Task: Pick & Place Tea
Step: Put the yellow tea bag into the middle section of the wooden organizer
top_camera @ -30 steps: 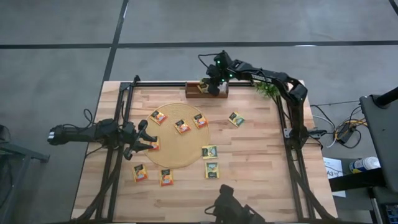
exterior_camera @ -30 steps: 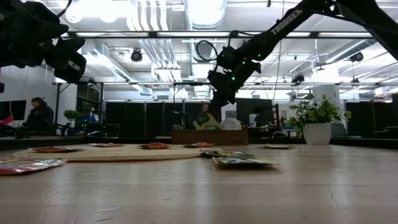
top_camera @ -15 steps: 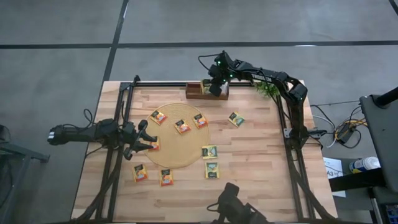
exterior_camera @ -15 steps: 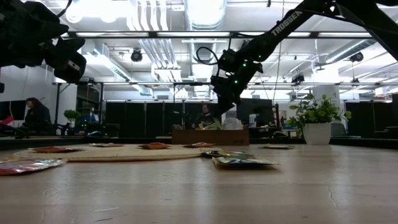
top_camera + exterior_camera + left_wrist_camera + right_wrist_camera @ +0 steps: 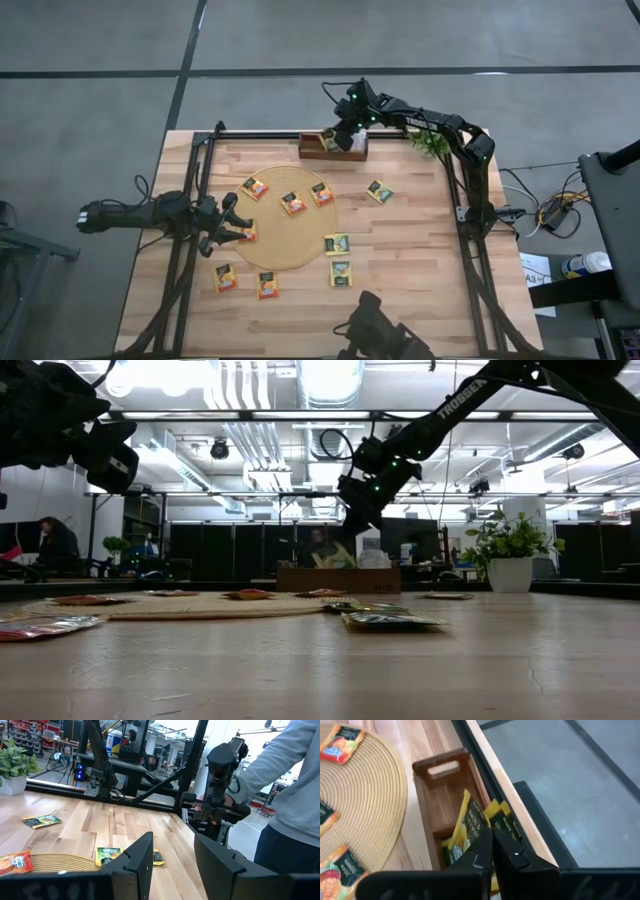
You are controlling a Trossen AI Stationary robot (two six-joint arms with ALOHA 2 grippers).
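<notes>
the right gripper (image 5: 343, 137) hangs over the brown wooden tray (image 5: 308, 151) at the table's 12 o'clock edge, its fingers (image 5: 512, 855) pressed together with a green-yellow sachet between them. right under its tips, in the tray's middle compartment, green-yellow sachets (image 5: 470, 827) stand on edge and lean, their long edges running along the tray's short side; the end compartment by the handle slot looks bare.

the left gripper (image 5: 240, 226) sits at the round tan mat's (image 5: 295, 250) 9 o'clock rim, fingers (image 5: 137, 860) partly spread. an orange sachet (image 5: 247, 233) lies just at its tips; whether it is gripped i cannot tell.

the other tea lies flat. on the mat: 3 orange sachets (image 5: 255, 187) toward 12 o'clock, each turned cornerwise. off the mat: 1 green-yellow sachet (image 5: 379, 191) at 2 o'clock, turned like a diamond; 2 green-yellow ones (image 5: 337, 244) at 4 o'clock, nearly square to the table; 2 orange ones (image 5: 225, 278) at 7 o'clock.

in the left wrist view a person in a grey sleeve (image 5: 280, 765) stands beyond the table.
</notes>
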